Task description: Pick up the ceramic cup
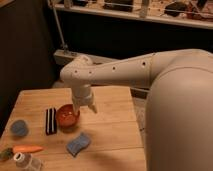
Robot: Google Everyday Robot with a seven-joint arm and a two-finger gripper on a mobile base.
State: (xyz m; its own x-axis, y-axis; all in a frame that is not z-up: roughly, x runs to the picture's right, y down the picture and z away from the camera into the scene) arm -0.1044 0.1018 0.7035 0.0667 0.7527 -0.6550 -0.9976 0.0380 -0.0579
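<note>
Risk: my gripper (84,108), fingers spread and empty, hangs high beside the round red-orange bowl (66,118), well apart from the squat grey-blue ceramic cup (19,128) at the edge of the wooden table (115,131); descending here, I'd come down beside the bowl.

White pincer (84,110) high beside red-orange bowl (64,118); grey-blue ceramic cup (19,128); light-blue sponge (78,144); black-white striped block (50,120); orange carrot (28,149).
</note>
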